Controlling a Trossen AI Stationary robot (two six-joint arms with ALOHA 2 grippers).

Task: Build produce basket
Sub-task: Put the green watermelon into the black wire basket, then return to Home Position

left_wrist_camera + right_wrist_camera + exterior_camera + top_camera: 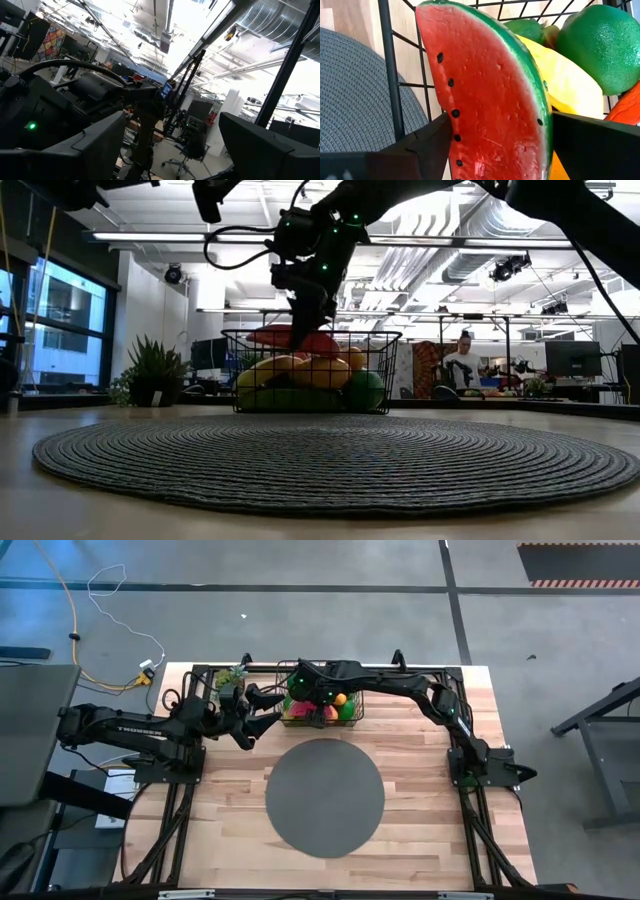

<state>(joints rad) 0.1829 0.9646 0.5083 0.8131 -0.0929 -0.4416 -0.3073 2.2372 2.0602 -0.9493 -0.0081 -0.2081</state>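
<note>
Right gripper (500, 145): over the basket at the far edge of the table, its 2 fingers clamped on either face of the watermelon slice (485, 90).
Basket (352, 716): black wire mesh, just beyond the round grey mat (325, 796).
Produce: a green lime (605, 45), a yellow piece (565, 80) and an orange piece (320, 372) lie inside the basket beside the slice.
Left gripper (262, 712): just left of the basket, raised, fingers spread wide, holding nothing.
Potted plant (233, 678): far-left corner of the table.
</note>
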